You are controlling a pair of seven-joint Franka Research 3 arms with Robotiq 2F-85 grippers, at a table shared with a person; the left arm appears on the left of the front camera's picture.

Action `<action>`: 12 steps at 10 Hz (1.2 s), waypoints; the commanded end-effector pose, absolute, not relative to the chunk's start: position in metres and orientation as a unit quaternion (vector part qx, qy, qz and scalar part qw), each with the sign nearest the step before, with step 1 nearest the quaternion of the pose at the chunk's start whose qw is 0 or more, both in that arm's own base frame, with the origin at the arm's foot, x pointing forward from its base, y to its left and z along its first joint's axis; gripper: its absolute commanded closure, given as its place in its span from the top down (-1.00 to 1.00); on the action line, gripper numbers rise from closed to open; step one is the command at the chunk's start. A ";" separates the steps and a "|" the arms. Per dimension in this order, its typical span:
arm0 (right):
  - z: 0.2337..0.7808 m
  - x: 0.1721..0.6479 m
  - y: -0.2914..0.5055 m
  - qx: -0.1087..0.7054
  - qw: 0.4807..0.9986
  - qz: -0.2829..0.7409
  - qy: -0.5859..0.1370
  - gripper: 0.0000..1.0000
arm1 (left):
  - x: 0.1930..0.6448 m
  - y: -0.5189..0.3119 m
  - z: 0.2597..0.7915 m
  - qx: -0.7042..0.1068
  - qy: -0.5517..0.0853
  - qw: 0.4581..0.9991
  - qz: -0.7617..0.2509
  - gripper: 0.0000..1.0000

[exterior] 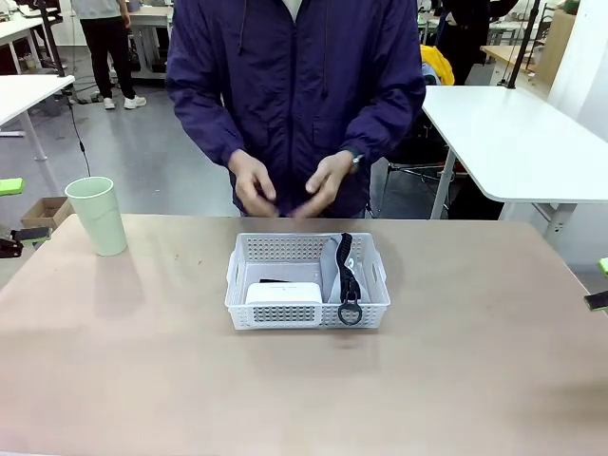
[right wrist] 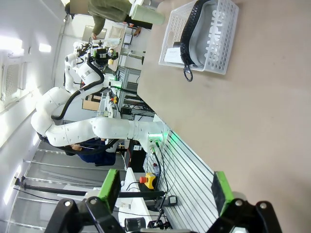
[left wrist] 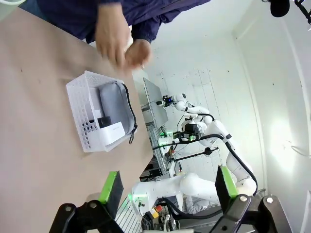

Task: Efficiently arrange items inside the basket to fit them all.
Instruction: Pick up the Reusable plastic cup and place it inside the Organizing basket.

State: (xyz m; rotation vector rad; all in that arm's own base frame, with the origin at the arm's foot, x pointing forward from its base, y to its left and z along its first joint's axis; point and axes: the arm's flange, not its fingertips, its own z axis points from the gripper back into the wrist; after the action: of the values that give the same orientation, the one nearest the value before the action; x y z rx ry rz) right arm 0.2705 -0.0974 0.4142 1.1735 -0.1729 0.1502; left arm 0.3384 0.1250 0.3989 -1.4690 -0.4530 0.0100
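My left gripper (left wrist: pixel 167 187) and right gripper (right wrist: pixel 166 189) both hung wide and empty above the surface (exterior: pixel 456 380). Reaching in could have snagged the strap (exterior: pixel 346 271) draped over the front wall of the basket (exterior: pixel 285 249) and dragged the basket along. Inside lay the white box (exterior: pixel 283 293) beside the grey pouch (left wrist: pixel 112 104). The green cup (exterior: pixel 97 216) stood upright outside, well to the left, with little room left for it. Beyond, the person's hands (exterior: pixel 255 185) hovered.

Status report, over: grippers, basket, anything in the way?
Left gripper and right gripper open, empty. White box and grey pouch in basket; green cup outside it on table. Person's hands hover beyond basket's far side.
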 end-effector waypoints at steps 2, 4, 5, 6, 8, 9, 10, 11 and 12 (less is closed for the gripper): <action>0.415 0.268 -0.099 0.550 0.827 0.080 -0.083 1.00 | 0.336 0.127 0.400 -0.665 -0.203 0.719 -0.008 1.00; 0.415 0.268 -0.099 0.550 0.827 0.080 -0.083 1.00 | 0.336 0.127 0.400 -0.665 -0.203 0.719 -0.008 1.00; 0.415 0.268 -0.099 0.550 0.827 0.080 -0.083 1.00 | 0.336 0.127 0.400 -0.665 -0.203 0.719 -0.008 1.00; 0.415 0.268 -0.099 0.550 0.827 0.080 -0.083 1.00 | 0.336 0.127 0.400 -0.665 -0.203 0.719 -0.008 1.00; 0.415 0.268 -0.099 0.550 0.827 0.080 -0.083 1.00 | 0.336 0.127 0.400 -0.665 -0.203 0.719 -0.008 1.00; 0.415 0.268 -0.099 0.550 0.827 0.080 -0.083 1.00 | 0.336 0.127 0.400 -0.665 -0.203 0.719 -0.008 1.00; 0.415 0.268 -0.099 0.550 0.827 0.080 -0.083 1.00 | 0.336 0.127 0.400 -0.665 -0.203 0.719 -0.008 1.00; 0.415 0.268 -0.099 0.550 0.827 0.080 -0.083 1.00 | 0.336 0.127 0.400 -0.665 -0.203 0.719 -0.008 1.00; 0.415 0.268 -0.099 0.550 0.827 0.080 -0.083 1.00 | 0.336 0.127 0.400 -0.665 -0.203 0.719 -0.008 1.00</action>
State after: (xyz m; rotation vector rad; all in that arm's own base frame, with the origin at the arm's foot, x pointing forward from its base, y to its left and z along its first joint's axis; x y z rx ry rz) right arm 0.2705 -0.0974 0.4142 1.1735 -0.1730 0.1502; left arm 0.3384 0.1249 0.3990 -1.4693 -0.4529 0.0098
